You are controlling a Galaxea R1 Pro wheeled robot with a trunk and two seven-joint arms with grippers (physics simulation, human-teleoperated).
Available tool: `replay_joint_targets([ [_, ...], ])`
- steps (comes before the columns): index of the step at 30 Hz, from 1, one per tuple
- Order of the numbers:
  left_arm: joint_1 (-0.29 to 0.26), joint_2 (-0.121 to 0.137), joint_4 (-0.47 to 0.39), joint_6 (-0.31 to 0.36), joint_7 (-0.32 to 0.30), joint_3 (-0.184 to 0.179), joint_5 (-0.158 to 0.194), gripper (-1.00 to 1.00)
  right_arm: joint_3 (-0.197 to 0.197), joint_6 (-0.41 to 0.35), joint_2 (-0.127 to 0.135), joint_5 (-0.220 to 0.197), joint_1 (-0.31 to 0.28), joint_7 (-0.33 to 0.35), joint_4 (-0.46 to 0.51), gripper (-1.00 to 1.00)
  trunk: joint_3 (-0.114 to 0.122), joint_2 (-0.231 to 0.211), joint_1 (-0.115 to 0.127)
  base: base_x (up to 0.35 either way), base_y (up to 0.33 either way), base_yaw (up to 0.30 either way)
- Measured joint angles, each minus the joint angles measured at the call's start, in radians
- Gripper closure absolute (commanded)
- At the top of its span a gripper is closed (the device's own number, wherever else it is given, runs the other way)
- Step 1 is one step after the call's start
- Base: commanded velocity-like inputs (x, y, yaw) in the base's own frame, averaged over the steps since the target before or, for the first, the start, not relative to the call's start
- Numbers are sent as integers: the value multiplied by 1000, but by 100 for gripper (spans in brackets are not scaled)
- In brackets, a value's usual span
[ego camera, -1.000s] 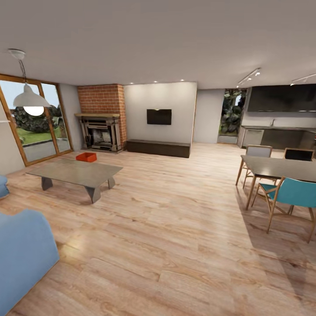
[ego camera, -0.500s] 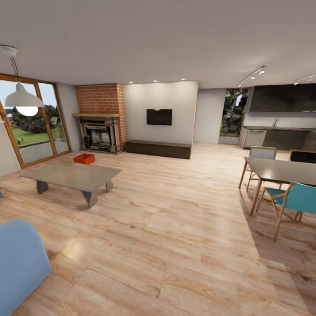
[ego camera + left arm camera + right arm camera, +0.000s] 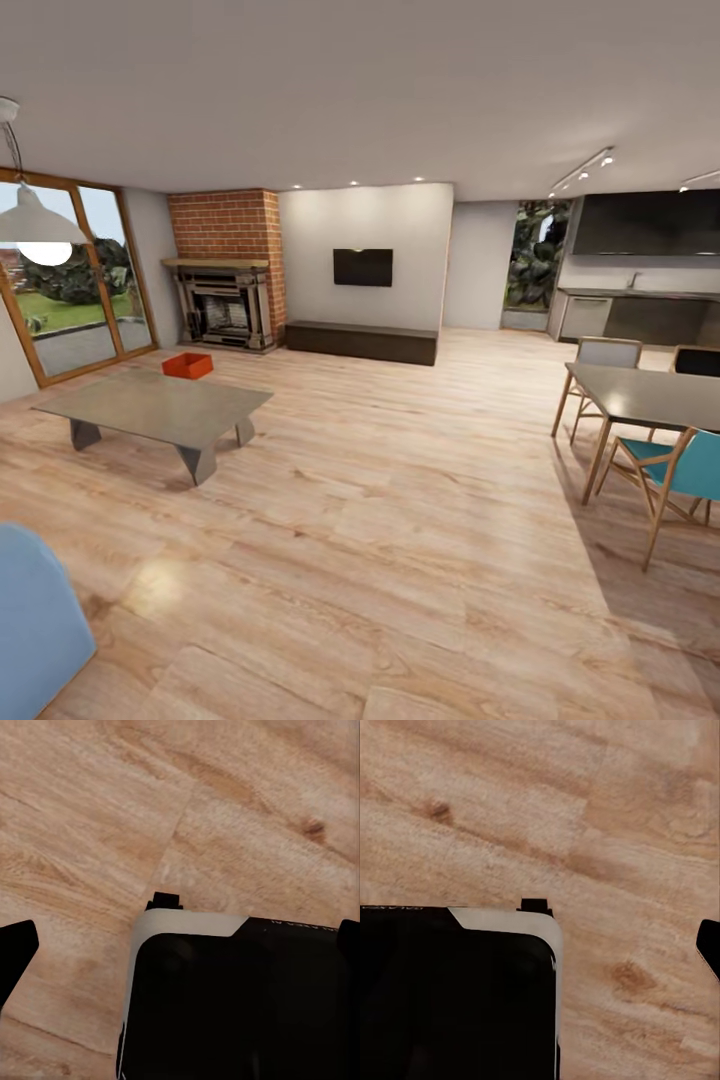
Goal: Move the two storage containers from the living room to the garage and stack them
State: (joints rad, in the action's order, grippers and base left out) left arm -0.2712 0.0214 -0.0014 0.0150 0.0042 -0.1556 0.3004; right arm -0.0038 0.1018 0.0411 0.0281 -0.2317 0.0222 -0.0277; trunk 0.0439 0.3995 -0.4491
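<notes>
Since a second earlier the whole head view had edged forward, camera motion rather than any furniture moving, so the blue sofa [image 3: 35, 620] had shrunk into the lower left corner. Wood plank floor [image 3: 400, 500] filled the living room, with a low grey coffee table [image 3: 155, 408] at left, a dining table [image 3: 650, 392] with a teal chair [image 3: 680, 470] at right, and the brick fireplace [image 3: 225, 270] behind. One red-orange storage container [image 3: 188, 365] sat on the planks between coffee table and fireplace; both wrist views showed dark finger tips out at the frame edges, so both claws looked wide open.
</notes>
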Motion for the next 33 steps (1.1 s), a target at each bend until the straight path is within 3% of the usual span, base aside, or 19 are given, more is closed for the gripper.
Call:
replay_joint_targets([
  [33, 0, 0, 0, -1, 0, 0, 0, -100, -1, 2, 0, 0, -1, 0, 0, -100, 0, 0, 0, 302, -118, 0],
])
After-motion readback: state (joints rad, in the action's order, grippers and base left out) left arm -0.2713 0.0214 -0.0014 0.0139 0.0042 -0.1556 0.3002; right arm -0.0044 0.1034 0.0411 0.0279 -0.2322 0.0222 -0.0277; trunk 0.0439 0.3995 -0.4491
